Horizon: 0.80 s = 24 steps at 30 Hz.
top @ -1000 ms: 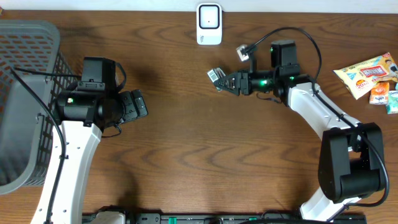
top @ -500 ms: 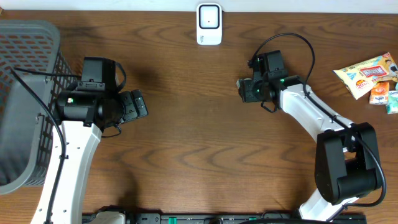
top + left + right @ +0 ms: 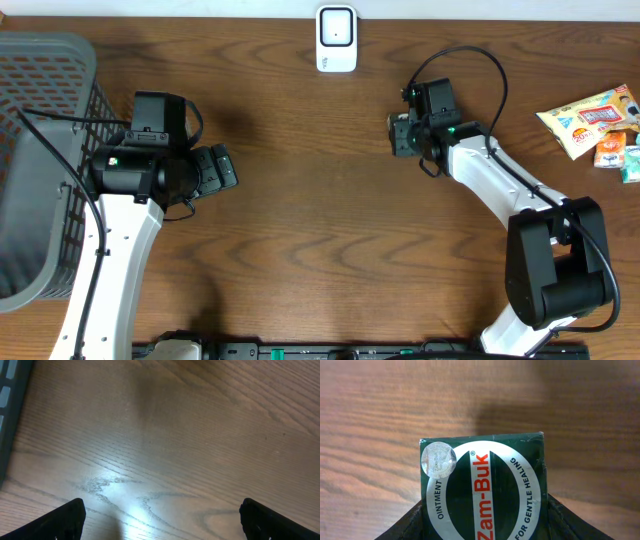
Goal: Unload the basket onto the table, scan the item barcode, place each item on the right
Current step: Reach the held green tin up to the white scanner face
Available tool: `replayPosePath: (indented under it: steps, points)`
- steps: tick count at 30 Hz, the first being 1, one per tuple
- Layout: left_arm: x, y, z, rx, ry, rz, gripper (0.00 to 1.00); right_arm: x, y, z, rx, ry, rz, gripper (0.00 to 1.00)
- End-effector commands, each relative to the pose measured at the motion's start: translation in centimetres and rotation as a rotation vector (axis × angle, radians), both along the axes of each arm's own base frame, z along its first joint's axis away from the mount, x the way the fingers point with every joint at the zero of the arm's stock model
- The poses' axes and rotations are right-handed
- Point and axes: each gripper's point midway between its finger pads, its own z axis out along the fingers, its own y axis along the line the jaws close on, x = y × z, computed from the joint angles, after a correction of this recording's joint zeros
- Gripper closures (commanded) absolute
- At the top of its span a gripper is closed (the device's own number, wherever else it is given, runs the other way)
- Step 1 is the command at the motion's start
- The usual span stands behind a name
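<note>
Right claw [image 3: 402, 135] has swung round since a second ago. Back then it lay flat, pointing toward the left edge with the box's barcode end sticking out. Now the wrist is tipped over so it points down at the tabletop [image 3: 300, 250], drawn back a touch toward the right edge.

It's pinching the box [image 3: 482, 485], a dark green Zam-Buk ointment carton, with one finger on each side. The printed face with the round silver sticker is turned toward the wrist camera. From overhead the box is mostly hidden under the claw, so I can't tell if it touches the wood. It sits over the back half of the tabletop, right of centre, near the scanner [image 3: 336, 38] but apart from it. The scanner's at the middle of the back edge.

Left claw [image 3: 222, 168] hasn't budged, fingers spread wide over bare wood, near the basket [image 3: 40, 70] in the back-left corner. A few snacks [image 3: 590, 118] lie at the right edge.
</note>
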Motion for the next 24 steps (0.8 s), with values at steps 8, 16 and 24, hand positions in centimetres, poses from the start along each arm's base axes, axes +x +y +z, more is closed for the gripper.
replayPosePath:
  steps: [8, 16, 24]
  points:
    - [-0.1, 0.2, 0.0, 0.004, 0.004, 0.005, 0.02, 2.1, 2.5, 4.4, 0.091, -0.081, 0.018, 0.64]
    - [-0.1, 0.2, 0.0, 0.004, 0.004, 0.005, 0.02, 5.0, 4.7, 10.3, 0.084, -0.155, 0.084, 0.69]
    - [-0.1, 0.2, 0.0, 0.004, 0.004, 0.005, 0.02, 11.2, 5.8, 9.3, -0.127, -0.1, 0.156, 0.72]
